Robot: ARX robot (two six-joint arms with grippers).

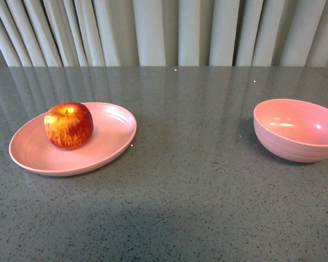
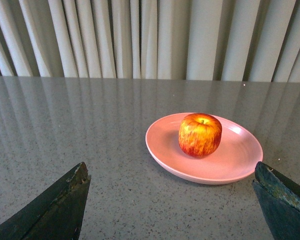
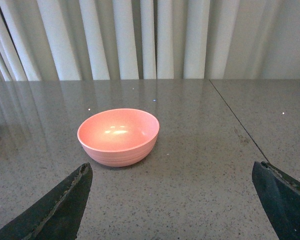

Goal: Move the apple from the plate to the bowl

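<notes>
A red apple (image 1: pixel 69 125) with yellow streaks sits upright on the shallow pink plate (image 1: pixel 106 143) at the table's left. The deep pink bowl (image 1: pixel 298 130) stands empty at the right. Neither arm shows in the front view. In the left wrist view the apple (image 2: pixel 200 134) rests on the plate (image 2: pixel 240 160) a little ahead of my left gripper (image 2: pixel 172 172), which is open and empty, its dark fingers (image 2: pixel 60 207) wide apart. The right wrist view has the bowl (image 3: pixel 118 135) ahead of my right gripper (image 3: pixel 172 172), also open and empty.
The table is a speckled grey stone top (image 1: pixel 197 191) with a seam (image 3: pixel 237 122) running past the bowl's right side. Pale pleated curtains (image 1: pixel 164 30) hang behind the table's far edge.
</notes>
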